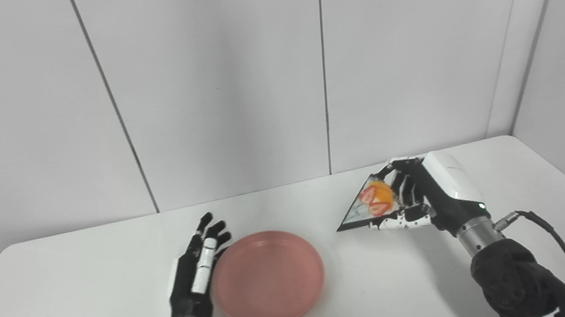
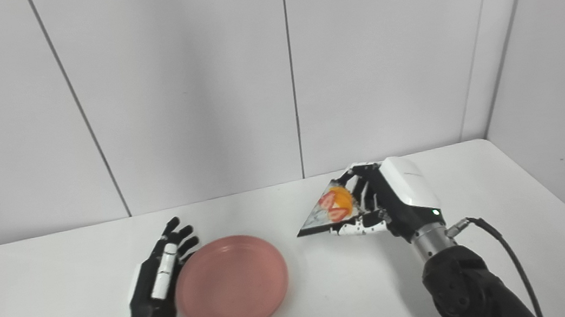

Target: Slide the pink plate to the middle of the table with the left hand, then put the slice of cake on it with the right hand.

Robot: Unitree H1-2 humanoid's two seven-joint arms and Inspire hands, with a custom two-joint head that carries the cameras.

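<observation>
The pink plate [image 1: 268,277] lies flat on the white table [image 1: 60,297], near its middle, with nothing on it. My left hand [image 1: 196,271] is open, fingers straight, its side against the plate's left rim. My right hand [image 1: 418,198] is shut on the slice of cake [image 1: 370,204], a triangular wedge topped with strawberry and orange fruit. It holds the slice tilted, pointed tip toward the plate and low over the table, to the right of the plate. The same scene shows in the right eye view, with the plate [image 2: 230,282] and the slice [image 2: 330,207].
A black cable [image 1: 555,237] runs from my right wrist over the table's right side. White wall panels [image 1: 217,79] close off the table's back and right edges.
</observation>
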